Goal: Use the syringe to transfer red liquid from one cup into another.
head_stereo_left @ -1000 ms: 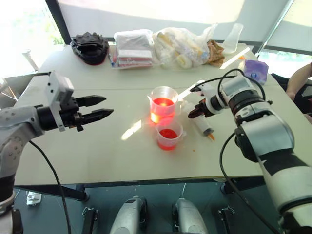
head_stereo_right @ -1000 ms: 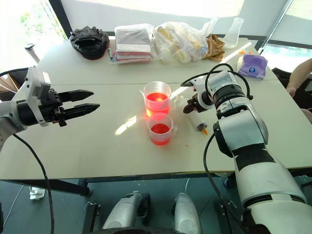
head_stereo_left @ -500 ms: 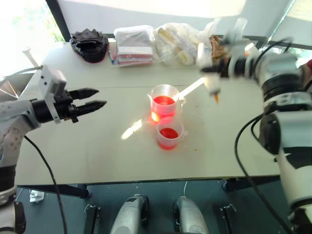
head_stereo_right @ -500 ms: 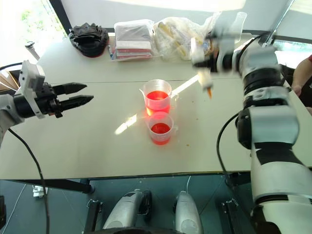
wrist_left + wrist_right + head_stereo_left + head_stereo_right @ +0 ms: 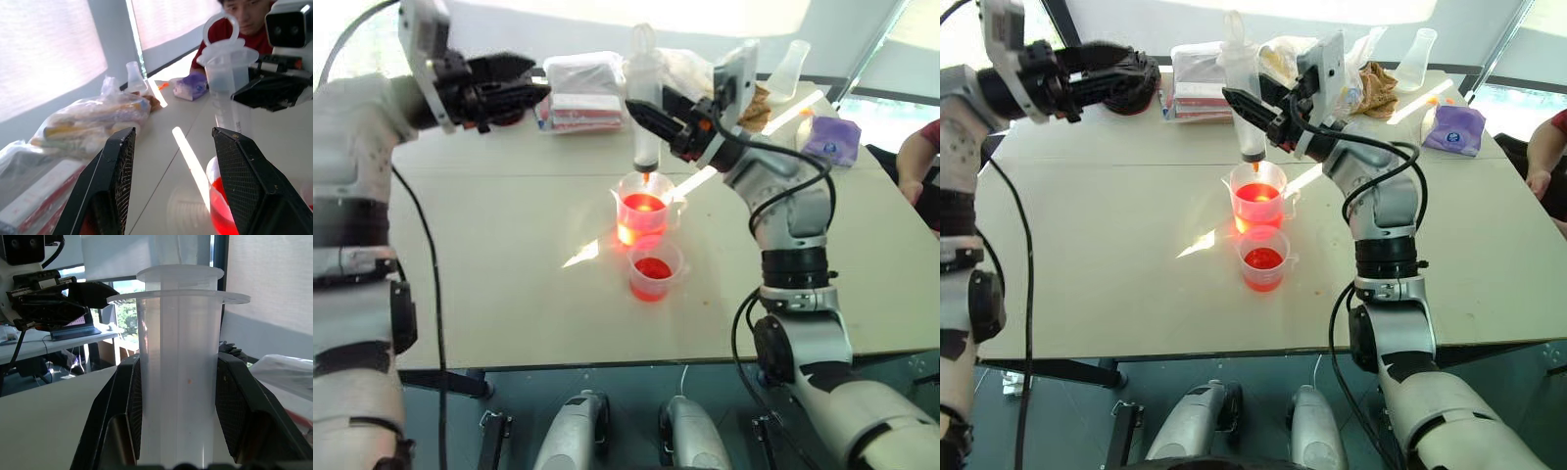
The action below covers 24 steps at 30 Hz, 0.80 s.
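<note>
The left arm is raised high, elbow bent, its forearm reaching across toward the middle — the left gripper (image 5: 524, 86) points roughly level, its two black fingers (image 5: 110, 191) standing apart with nothing between them. The right arm rises from the shoulder, folds at the elbow and angles inward and up — the right gripper (image 5: 651, 122) is clamped around the syringe (image 5: 646, 127), held upright.

My table (image 5: 489, 284) is pale. At its centre stands the handled beaker (image 5: 642, 208) with the short cup (image 5: 654, 270) touching it at six o'clock, both holding red liquid (image 5: 643, 206). Bags (image 5: 690, 83), packets (image 5: 579, 93), a flask (image 5: 781, 73) line twelve o'clock.
</note>
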Available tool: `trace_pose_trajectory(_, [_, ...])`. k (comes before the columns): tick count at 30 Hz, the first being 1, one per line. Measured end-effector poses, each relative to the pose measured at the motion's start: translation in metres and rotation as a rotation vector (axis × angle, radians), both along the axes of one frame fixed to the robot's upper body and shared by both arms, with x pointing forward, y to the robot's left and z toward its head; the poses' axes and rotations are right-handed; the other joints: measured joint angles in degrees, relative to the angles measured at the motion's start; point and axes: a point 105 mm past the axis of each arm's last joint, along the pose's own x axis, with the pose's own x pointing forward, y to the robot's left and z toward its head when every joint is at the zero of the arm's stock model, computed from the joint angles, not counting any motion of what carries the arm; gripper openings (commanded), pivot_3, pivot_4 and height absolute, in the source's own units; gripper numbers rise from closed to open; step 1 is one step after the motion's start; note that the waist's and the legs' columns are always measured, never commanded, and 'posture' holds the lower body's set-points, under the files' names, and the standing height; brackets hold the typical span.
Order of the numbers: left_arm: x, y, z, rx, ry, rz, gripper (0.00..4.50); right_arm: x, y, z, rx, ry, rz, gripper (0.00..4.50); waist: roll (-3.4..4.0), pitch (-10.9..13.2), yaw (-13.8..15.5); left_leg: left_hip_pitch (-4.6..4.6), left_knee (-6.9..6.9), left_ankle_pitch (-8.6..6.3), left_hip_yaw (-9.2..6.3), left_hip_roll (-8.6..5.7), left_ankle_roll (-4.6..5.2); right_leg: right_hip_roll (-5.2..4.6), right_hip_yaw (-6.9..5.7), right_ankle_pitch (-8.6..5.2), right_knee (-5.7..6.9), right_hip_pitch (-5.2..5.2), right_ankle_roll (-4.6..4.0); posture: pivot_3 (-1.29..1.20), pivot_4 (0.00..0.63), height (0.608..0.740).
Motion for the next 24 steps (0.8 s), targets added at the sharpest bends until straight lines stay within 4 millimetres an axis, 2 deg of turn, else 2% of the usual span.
trace_pose_trajectory(2, [0.002, -0.017, 0.011, 0.01, -0.029, -0.058, 2.6, 0.001, 0.002, -0.007, 0.015, 0.023, -0.009, 1.51, -0.01, 0.01, -0.13, 0.0, -0.01, 0.0, 0.01, 0.0, 0.01, 0.01, 0.01, 0.0, 0.0, -0.02, 0.01, 0.0, 0.15, 0.74])
trace_pose_trajectory(4, [0.003, -0.026, 0.013, 0.016, -0.038, -0.093, 2.6, 0.0, 0.003, -0.007, 0.017, 0.02, -0.015, 1.51, 0.0, 0.01, -0.26, 0.01, -0.02, 0.0, 0.03, 0.02, 0.01, 0.01, 0.02, -0.01, 0.0, -0.05, 0.01, 0.0, 0.15, 0.74])
trace_pose_trajectory(10, [0.015, -0.059, 0.007, 0.013, -0.057, -0.172, 2.6, 0.0, 0.006, -0.009, 0.013, 0.011, -0.032, 1.51, -0.01, 0.02, -0.3, 0.01, -0.01, 0.0, 0.07, 0.06, 0.02, 0.03, 0.03, -0.01, 0.0, -0.1, 0.01, 0.0, 0.15, 0.74])
trace_pose_trajectory(15, [0.03, -0.074, -0.014, 0.008, -0.027, -0.166, 2.6, 0.0, 0.005, -0.023, 0.003, 0.042, -0.049, 1.51, -0.05, 0.04, -0.22, 0.0, 0.0, 0.0, 0.08, 0.07, 0.03, 0.02, 0.03, -0.01, 0.01, -0.11, 0.01, 0.0, 0.15, 0.74])
trace_pose_trajectory(23, [0.041, -0.093, -0.021, -0.006, -0.05, -0.127, 2.6, 0.0, 0.007, -0.036, -0.02, 0.06, -0.067, 1.51, -0.14, 0.09, -0.16, -0.01, 0.02, -0.01, 0.1, 0.07, 0.05, 0.01, 0.03, 0.0, 0.01, -0.11, 0.02, 0.0, 0.15, 0.74])
trace_pose_trajectory(24, [0.041, -0.094, -0.022, -0.005, -0.052, -0.125, 2.34, 0.0, 0.006, -0.037, -0.021, 0.062, -0.071, 1.51, -0.15, 0.09, -0.15, -0.01, 0.02, -0.01, 0.1, 0.07, 0.05, 0.01, 0.03, 0.0, 0.01, -0.11, 0.01, 0.0, 0.15, 0.74])
